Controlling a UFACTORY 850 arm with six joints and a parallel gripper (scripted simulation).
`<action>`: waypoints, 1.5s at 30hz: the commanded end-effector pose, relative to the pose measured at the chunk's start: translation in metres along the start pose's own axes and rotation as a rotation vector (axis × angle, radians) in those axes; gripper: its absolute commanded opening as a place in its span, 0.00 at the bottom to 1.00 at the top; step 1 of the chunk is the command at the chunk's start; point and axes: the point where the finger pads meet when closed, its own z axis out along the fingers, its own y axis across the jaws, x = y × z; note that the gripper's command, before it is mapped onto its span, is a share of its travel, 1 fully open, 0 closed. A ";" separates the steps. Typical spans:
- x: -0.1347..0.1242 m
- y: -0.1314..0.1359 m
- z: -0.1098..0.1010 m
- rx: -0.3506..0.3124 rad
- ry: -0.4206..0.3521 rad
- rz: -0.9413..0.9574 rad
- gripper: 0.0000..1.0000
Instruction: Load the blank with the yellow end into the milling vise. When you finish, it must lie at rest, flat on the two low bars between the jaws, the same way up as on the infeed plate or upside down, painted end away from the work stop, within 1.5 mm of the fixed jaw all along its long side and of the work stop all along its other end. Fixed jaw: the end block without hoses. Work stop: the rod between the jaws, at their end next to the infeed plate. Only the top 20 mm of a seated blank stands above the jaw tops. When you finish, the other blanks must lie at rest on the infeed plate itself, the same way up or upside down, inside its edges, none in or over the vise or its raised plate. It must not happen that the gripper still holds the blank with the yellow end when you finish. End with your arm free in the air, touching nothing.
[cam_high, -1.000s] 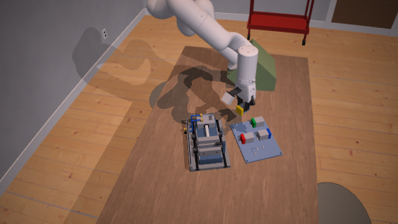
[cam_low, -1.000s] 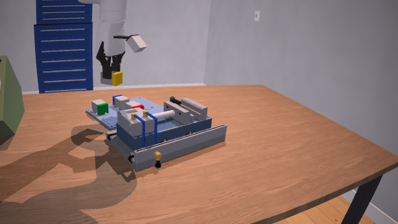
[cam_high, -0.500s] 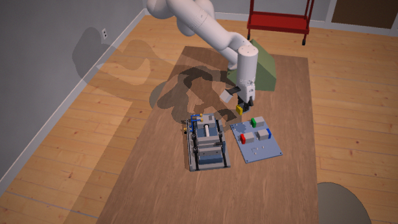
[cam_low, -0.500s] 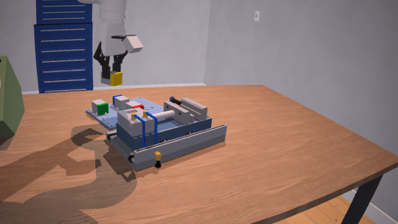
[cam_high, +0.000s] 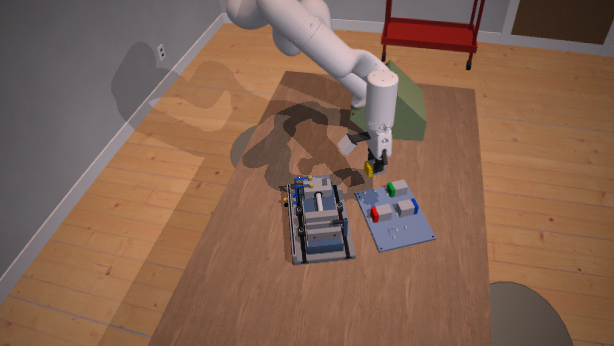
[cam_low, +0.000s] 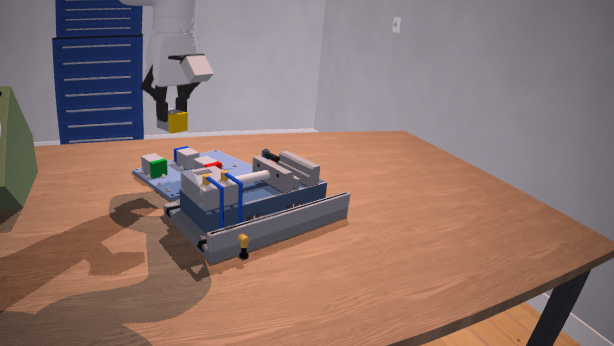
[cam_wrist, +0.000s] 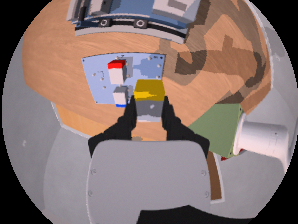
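From the infeed plate (cam_high: 407, 232) (cam_low: 172, 192) (cam_wrist: 90, 80), looking wristward, I lose the green-ended blank (cam_high: 398, 188) (cam_low: 153, 165) completely. Across from the plate, my wrist view crops the vise (cam_high: 322, 232) (cam_low: 275, 200) (cam_wrist: 135, 32) at its top edge, and I can't make out its work stop.

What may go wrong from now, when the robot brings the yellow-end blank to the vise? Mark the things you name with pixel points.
The gripper (cam_high: 377, 167) (cam_low: 171, 110) (cam_wrist: 149, 102) holds the yellow-end blank (cam_high: 368, 169) (cam_low: 178, 122) (cam_wrist: 149, 92) in the air, so it might slip and fall.

The vise (cam_high: 323, 218) (cam_low: 272, 172) has a rod standing out beside its jaws; a low approach from the infeed plate (cam_high: 406, 232) (cam_low: 230, 160) (cam_wrist: 92, 80) could hit it.
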 end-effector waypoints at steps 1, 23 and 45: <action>0.000 -0.001 -0.001 0.005 0.002 0.111 0.00; 0.000 -0.001 -0.001 0.007 0.004 0.196 0.00; 0.045 -0.024 0.001 0.007 0.004 0.196 0.00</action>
